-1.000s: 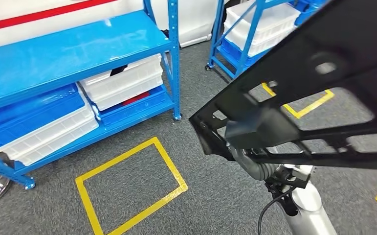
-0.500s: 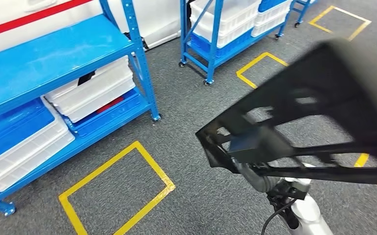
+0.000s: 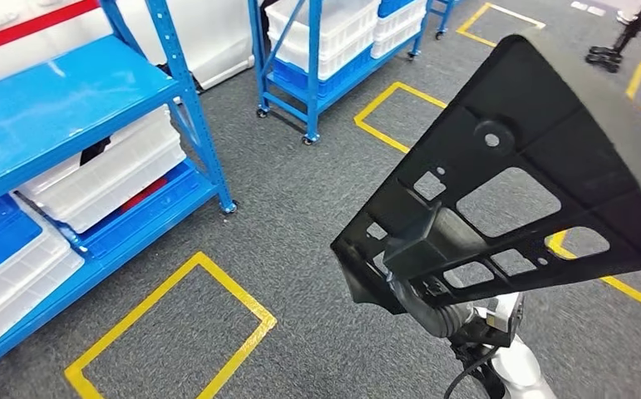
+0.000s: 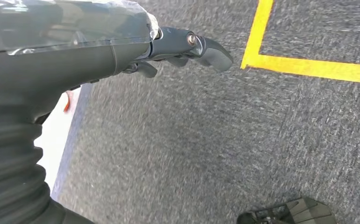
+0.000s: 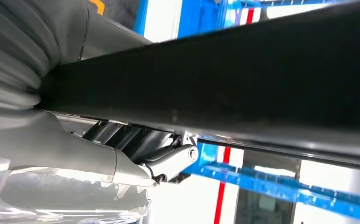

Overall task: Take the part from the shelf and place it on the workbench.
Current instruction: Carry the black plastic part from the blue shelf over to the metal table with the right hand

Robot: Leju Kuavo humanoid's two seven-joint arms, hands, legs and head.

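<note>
The part [image 3: 533, 158] is a large black flat bracket with several cut-out openings, held up close in front of the head view on the right side. My right hand [image 3: 421, 291] grips it from underneath at its lower corner, mostly hidden by the part. In the right wrist view a black bar of the part [image 5: 243, 79] runs across, with my right hand [image 5: 136, 149] wrapped against it. My left hand [image 4: 168, 46] hangs over grey carpet with nothing in it, its fingers loosely extended.
A blue shelf rack [image 3: 59, 100] with white bins [image 3: 101, 174] stands at the left. A wheeled blue rack [image 3: 333, 41] with more bins stands further back. Yellow tape rectangles [image 3: 175, 332] mark the grey carpet. A dark stand base [image 3: 616, 46] sits at top right.
The whole view has swung to the right, so the shelves slide leftward and further racks and floor markings appear. The part stays in my right hand.
</note>
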